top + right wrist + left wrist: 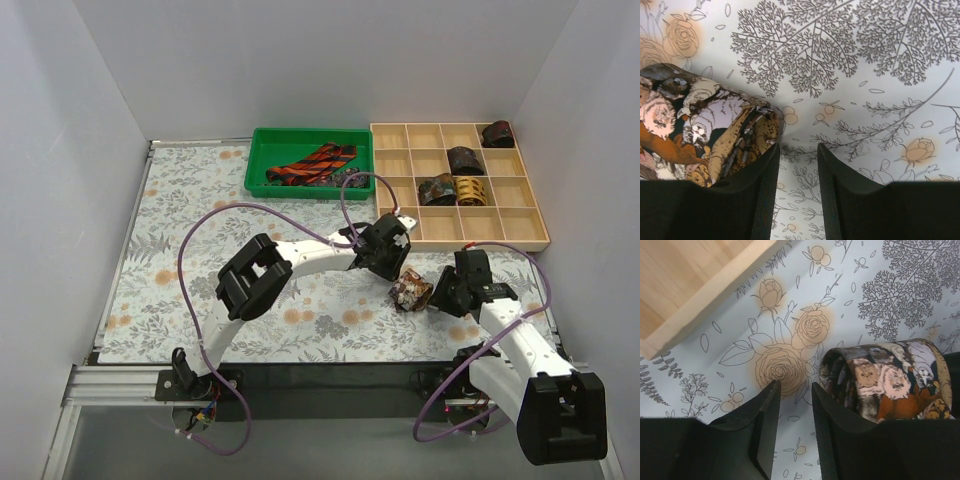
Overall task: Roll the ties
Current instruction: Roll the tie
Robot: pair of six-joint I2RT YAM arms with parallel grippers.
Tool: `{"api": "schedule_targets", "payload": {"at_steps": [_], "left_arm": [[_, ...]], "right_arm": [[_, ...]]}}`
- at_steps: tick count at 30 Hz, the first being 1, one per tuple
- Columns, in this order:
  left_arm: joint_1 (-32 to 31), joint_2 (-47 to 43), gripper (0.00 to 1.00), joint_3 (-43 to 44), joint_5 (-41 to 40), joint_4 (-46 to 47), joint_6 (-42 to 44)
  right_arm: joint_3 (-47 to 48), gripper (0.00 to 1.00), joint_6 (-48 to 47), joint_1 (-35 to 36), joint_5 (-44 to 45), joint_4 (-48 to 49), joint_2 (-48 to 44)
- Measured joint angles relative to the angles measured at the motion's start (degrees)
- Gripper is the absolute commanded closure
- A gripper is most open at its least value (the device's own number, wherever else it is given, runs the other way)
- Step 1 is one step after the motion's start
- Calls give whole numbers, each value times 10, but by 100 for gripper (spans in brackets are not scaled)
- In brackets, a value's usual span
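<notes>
Now one rolled tie lies on the tabletop just in front of the wooden tray. Also in front of that tray, the left hand and the right hand sit narrowly parted, gripping nothing.

No text, label, brand, number or sign can be read in any view. The rolled tie carries only animal pictures. The table cover under it shows only flowers and leaves. The wooden tray and the green bin beyond the tie bear no legible marks.
</notes>
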Motion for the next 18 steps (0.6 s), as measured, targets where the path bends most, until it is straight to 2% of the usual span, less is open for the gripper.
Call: {"api": "schedule_targets", "payload": {"at_steps": [12,18], "left_arm": [[-6,2,71,-1,43,4,-27],[-3,1,72,-10,42,16,-30]], "right_arm": [[-18,65,36,-3,-87,102,33],[-24,64,45,-4,-97,113,30]]}}
